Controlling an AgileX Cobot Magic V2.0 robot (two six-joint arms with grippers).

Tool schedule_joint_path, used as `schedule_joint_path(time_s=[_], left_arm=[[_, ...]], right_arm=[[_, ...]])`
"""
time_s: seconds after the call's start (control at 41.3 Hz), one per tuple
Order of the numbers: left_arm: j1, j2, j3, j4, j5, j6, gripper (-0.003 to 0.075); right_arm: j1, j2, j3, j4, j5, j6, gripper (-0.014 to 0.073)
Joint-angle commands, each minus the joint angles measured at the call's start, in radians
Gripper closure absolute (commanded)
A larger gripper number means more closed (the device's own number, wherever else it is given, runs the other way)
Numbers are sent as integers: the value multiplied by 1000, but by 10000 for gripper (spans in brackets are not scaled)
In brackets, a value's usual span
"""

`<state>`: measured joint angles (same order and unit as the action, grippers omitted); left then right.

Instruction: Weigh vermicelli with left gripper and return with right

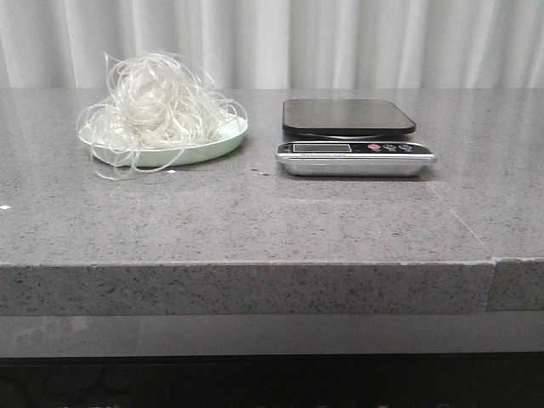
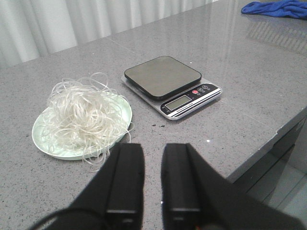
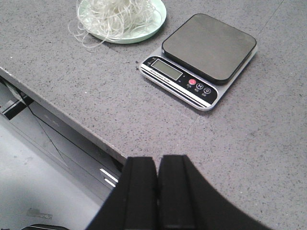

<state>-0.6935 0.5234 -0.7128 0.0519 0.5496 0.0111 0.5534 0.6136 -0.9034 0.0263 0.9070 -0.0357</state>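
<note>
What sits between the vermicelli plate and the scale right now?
Only bare countertop with a few tiny crumbs, shown in the front view between the plate of vermicelli and the scale.

Vermicelli (image 1: 157, 104): fluffy mound of pale, looping strands, heaped on pale green plate (image 1: 223, 143); loose strands spill over plate rim at 7 o'clock onto grey speckled countertop (image 1: 255, 217). Kitchen scale (image 1: 353, 138): at 3 o'clock from plate, near but apart; dark square platform bare; silver front panel with display and small buttons. White curtain (image 1: 340, 42): backdrop at 12 o'clock. No gripper visible.
</note>
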Motion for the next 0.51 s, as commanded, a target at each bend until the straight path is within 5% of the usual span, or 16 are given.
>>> schedule_joint_path(time_s=[0.0,0.484], left_arm=[[-2,3,-26,-1,-77,-11,579],[15,-22,-24,3,-77,-11,579]], right_arm=[[-5,-1,-25,-9,-60,-4,435],[-5,-1,-25,-9,-57,-4,435]])
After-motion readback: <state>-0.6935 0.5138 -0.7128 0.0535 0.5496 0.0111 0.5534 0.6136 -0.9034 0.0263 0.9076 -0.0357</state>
